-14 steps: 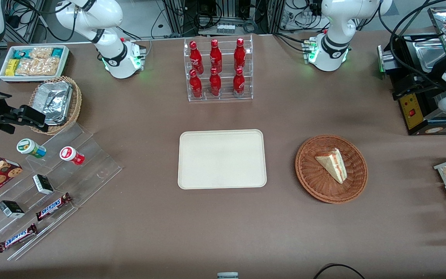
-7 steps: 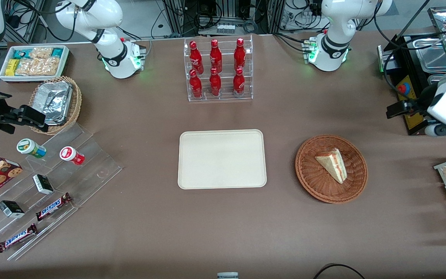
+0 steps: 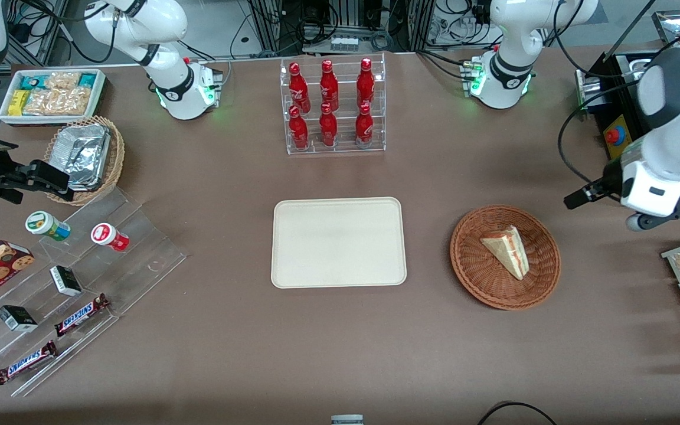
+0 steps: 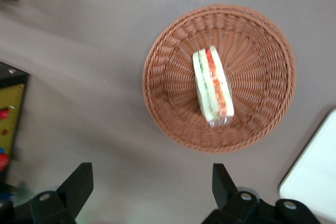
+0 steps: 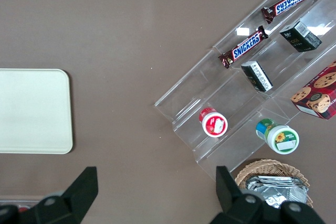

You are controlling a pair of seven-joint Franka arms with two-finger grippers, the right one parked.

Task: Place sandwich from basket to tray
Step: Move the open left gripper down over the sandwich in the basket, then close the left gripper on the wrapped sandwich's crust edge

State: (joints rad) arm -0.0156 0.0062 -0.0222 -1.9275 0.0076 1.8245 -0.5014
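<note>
Your gripper (image 3: pixel 576 198) hangs above the tabletop (image 3: pixel 340 354) toward the working arm's end, near the basket (image 3: pixel 505 257) but not over it. The sandwich (image 3: pixel 508 249) lies in that basket, untouched. The tray (image 3: pixel 339 242) sits beside the basket, apart from it, toward the parked arm's end. Farther from the front camera than the tray stands a clear rack of red bottles (image 3: pixel 331 105).

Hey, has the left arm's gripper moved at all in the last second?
Yes. The gripper, fingers open, has swung in from the table's working-arm end toward the basket, nearer the front camera. The sandwich lies untouched.
</note>
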